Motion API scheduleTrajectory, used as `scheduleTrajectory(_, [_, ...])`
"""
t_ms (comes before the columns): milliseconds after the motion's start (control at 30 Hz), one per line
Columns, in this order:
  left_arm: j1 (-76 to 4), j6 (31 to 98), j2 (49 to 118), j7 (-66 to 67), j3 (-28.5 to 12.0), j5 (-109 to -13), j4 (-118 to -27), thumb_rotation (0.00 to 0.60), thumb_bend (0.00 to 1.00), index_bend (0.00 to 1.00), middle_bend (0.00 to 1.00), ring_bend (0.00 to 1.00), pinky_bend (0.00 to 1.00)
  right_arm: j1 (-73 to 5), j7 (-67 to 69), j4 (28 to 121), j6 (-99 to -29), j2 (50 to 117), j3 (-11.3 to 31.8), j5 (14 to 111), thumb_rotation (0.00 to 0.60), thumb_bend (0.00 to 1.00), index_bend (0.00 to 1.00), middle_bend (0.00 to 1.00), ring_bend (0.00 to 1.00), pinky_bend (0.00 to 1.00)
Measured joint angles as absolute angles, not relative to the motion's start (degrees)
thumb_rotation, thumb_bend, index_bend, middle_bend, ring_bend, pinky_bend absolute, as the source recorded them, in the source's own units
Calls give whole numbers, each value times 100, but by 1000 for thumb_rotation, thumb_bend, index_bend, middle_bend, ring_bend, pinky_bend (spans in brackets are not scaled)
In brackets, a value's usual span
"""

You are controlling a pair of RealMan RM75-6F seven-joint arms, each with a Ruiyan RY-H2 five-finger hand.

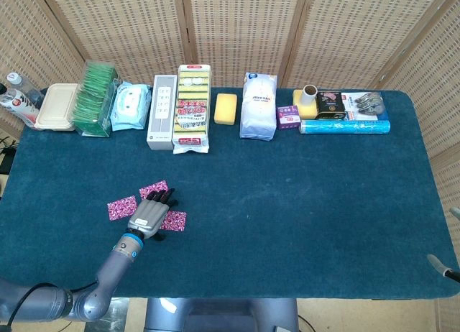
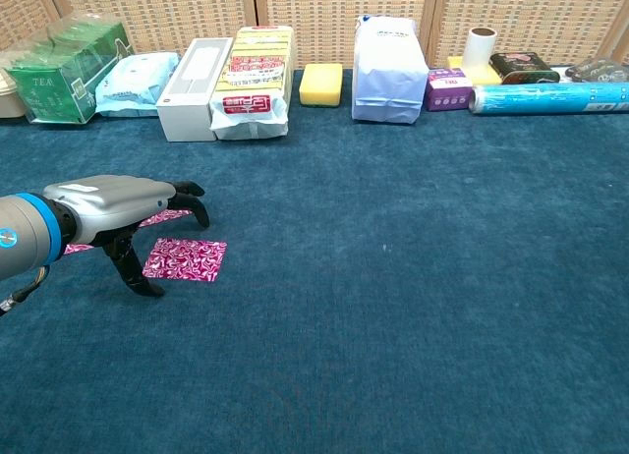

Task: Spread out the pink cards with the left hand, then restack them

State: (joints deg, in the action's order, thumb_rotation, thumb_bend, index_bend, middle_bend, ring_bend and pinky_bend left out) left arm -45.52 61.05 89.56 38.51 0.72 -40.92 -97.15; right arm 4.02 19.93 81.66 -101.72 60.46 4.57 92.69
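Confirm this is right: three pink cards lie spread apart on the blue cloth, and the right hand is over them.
Not quite: it is the left hand, not the right, that is over the cards. The head view shows its arm coming in from the lower left, with the three pink cards lying apart on the blue cloth as you say. Only a sliver of something shows at the head view's lower right edge.

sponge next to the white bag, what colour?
Yellow. The sponge shows best in the chest view, left of the white bag.

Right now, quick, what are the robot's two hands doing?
Left hand: open, holding nothing, fingers apart above the pink cards.
Right hand: open, holding nothing, held still above the table, with only its tip in the head view.
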Motion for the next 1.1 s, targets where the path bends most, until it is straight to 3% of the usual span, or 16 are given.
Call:
scheduleTrajectory(600, [-4425, 6190, 9089, 3891, 11, -4258, -9524, 600, 204, 381, 0, 0, 69, 389, 2037, 8169, -10169, 6035, 436, 9304, 600, 8, 168, 2, 0, 0])
scheduleTrajectory(1100, [-4335, 6242, 8965, 3817, -113, -4264, -9670, 600, 208, 395, 0, 0, 69, 416, 2149, 8171, -10225, 6006, 384, 9383, 600, 6, 167, 2, 0, 0])
